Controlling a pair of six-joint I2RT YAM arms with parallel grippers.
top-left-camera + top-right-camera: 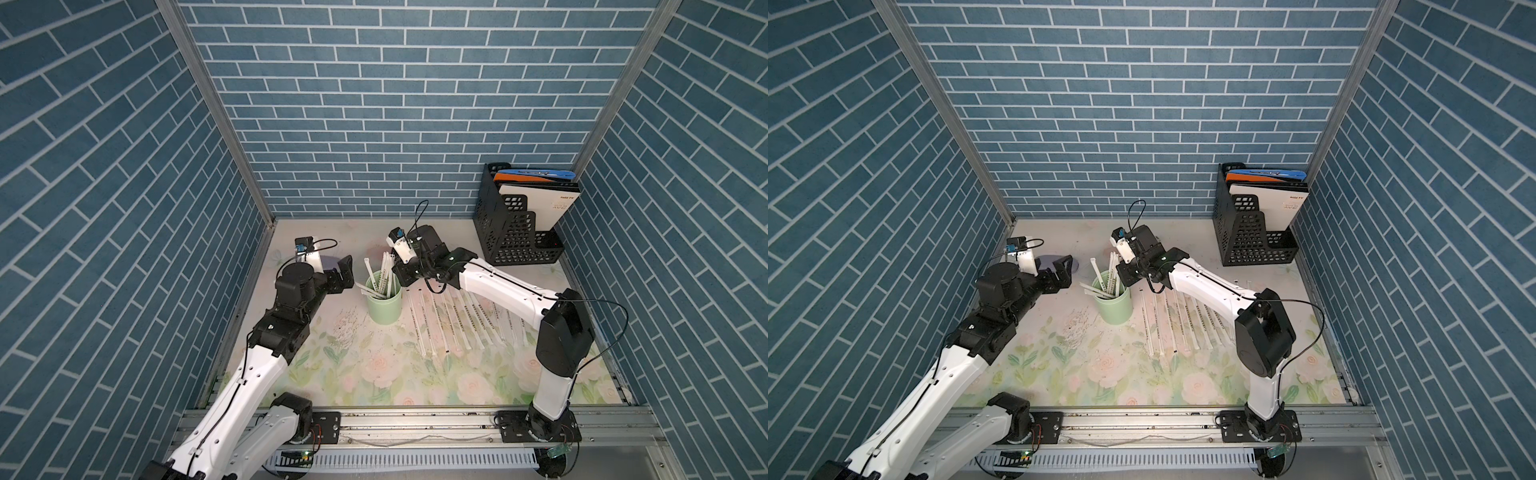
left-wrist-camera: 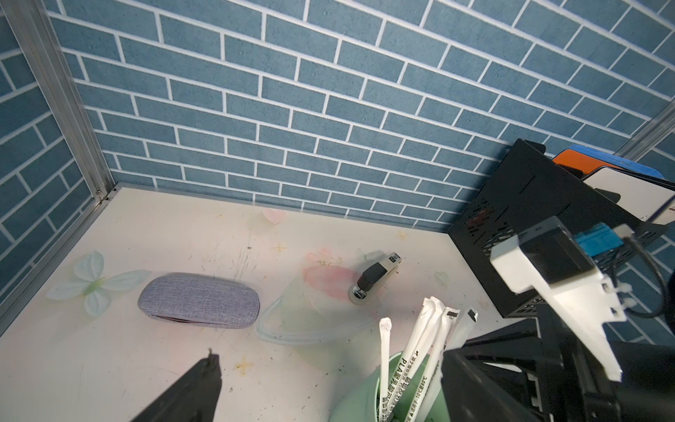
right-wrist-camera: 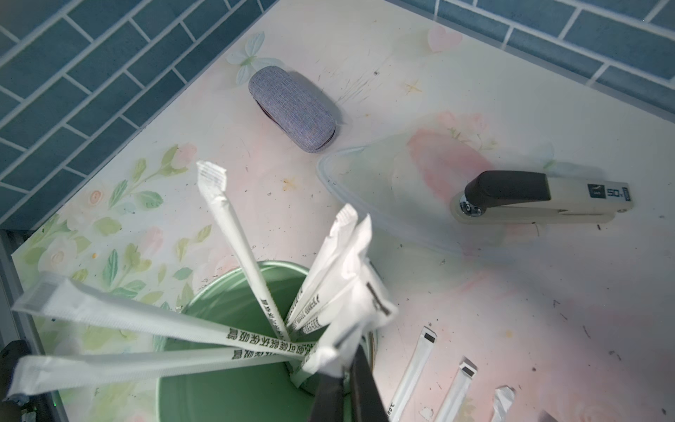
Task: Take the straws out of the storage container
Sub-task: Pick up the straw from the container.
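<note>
— Where are the straws (image 3: 234, 226)?

— A handful stand in the storage container (image 1: 384, 309), a smooth mint-green cup at mid-bench. Two lean low over its left rim. The others stand steep towards its right rim.

— And our right jaws?

— They are closed thin on one of the steep straws just above the rim, reaching in from the right. Its long axis runs up and slightly far, so we judge the pull should follow that line.

— Our left jaws?

— They are spread wide near the cup's left side and hold nothing. Our right arm is nearer.

— Handling?

— The thin paper wrappers have flat crimped ends and probably crease easily. The laid straws (image 3: 412, 371) lie in a row right of the cup on the floral bench (image 1: 374, 374). A grey fabric case (image 3: 292, 109) and a stapler (image 3: 540, 201) sit farther off.
</note>
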